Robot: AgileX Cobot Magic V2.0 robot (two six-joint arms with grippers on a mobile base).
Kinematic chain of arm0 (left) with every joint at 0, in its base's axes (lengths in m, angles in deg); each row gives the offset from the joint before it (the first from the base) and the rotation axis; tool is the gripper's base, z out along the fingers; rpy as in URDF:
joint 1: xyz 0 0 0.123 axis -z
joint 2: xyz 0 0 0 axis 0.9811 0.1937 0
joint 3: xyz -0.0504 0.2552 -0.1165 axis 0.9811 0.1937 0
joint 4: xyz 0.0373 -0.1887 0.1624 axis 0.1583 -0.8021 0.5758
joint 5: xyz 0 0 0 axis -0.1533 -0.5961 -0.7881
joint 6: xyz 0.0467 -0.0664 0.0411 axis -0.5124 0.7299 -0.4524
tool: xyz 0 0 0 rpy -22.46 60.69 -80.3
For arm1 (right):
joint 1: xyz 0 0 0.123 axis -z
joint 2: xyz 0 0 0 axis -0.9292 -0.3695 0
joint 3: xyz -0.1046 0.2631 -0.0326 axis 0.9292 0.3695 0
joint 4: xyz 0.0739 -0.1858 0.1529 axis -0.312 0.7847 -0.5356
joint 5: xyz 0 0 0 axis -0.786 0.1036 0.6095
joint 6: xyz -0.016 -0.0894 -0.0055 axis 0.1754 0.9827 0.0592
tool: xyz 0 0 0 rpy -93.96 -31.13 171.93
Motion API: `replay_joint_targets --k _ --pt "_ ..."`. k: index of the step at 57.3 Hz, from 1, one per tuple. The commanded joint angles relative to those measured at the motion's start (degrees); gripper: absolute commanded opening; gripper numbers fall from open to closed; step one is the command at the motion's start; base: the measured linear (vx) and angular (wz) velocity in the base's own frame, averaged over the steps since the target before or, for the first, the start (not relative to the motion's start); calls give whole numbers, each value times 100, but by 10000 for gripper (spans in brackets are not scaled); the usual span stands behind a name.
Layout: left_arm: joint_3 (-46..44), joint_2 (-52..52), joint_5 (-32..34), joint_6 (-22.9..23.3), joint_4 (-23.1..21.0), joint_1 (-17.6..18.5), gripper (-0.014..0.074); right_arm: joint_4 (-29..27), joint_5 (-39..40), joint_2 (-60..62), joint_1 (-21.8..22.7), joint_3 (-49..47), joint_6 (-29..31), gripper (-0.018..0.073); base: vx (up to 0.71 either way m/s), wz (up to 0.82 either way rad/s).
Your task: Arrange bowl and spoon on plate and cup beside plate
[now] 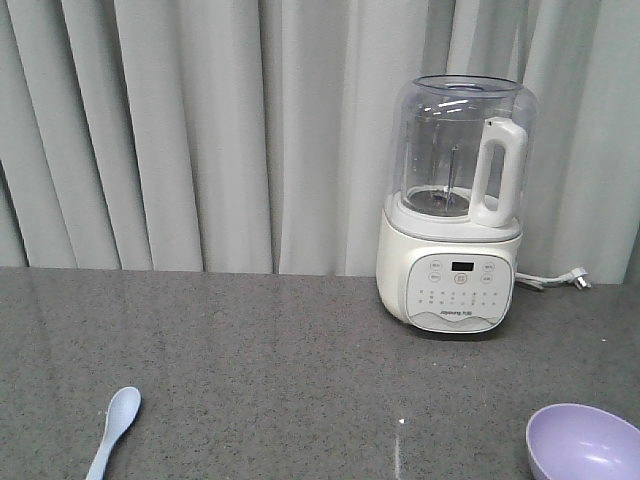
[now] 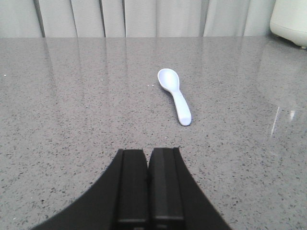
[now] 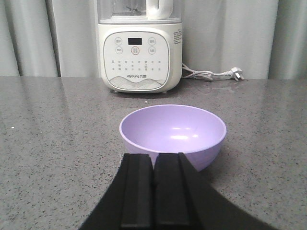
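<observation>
Both closed and empty, the left gripper [image 2: 148, 155] faces the pale blue plastic spoon [image 2: 175, 96] and the right gripper [image 3: 153, 160] the round lavender plastic bowl [image 3: 172, 132], probably for separate pickups.

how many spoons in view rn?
1. The spoon lies on the counter ahead of the left gripper, front left in the exterior view. None by the bowl; others may be out of frame.

We've got our left hand [image 2: 147, 155] with its two black fingers [image 2: 132, 182] pressed flat together, no gap between them, pointing straight ahead and sitting low. Our right hand [image 3: 153, 160] matches: fingers [image 3: 136, 187] closed pad to pad, level, aimed forward, gripping nothing.
</observation>
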Motion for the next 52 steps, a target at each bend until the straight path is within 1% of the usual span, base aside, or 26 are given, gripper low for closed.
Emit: replay_joint_targets --k 1,8,13,20,23,27,30,32,34,37,42,48,52 --pt "-142 -40 430 2 -4 -6 -3 48 513 22 40 34 15 -8 0 0" --pt "-142 -40 430 -10 -3 -6 -3 48 513 22 40 34 15 -8 0 0" --pt "-142 -40 504 -7 159 -6 -3 48 556 22 40 34 15 -8 0 0" --pt "-142 -40 993 -7 192 -6 -3 48 673 22 40 28 15 -8 0 0" --pt "-142 -40 1367 -7 187 -6 -3 48 962 22 40 28 15 -8 0 0" --pt "-184 -40 2220 51 180 -6 -3 25 1454 22 40 15 4 -8 0 0" --pt "-248 -40 2966 237 105 -6 -3 25 1956 22 40 -97 21 -8 0 0" --pt "-339 -40 3263 392 13 -6 -3 25 2144 22 40 -251 35 -8 0 0" --pt "-539 -35 3381 585 -107 -6 -3 25 2207 22 40 -480 42 -8 0 0" --pt "-972 49 3316 637 -209 -6 -3 25 2136 -55 40 -983 42 -8 0 0" --pt "-1857 467 2959 412 -204 -6 -3 45 1699 -507 40 -2240 253 -8 0 0" --pt "-3389 1506 2389 178 -198 -6 -3 71 1038 -1506 40 -3723 747 -8 0 0" --pt "-4271 2390 1983 36 -107 -6 -3 71 703 -2279 40 -4466 895 -8 0 0"
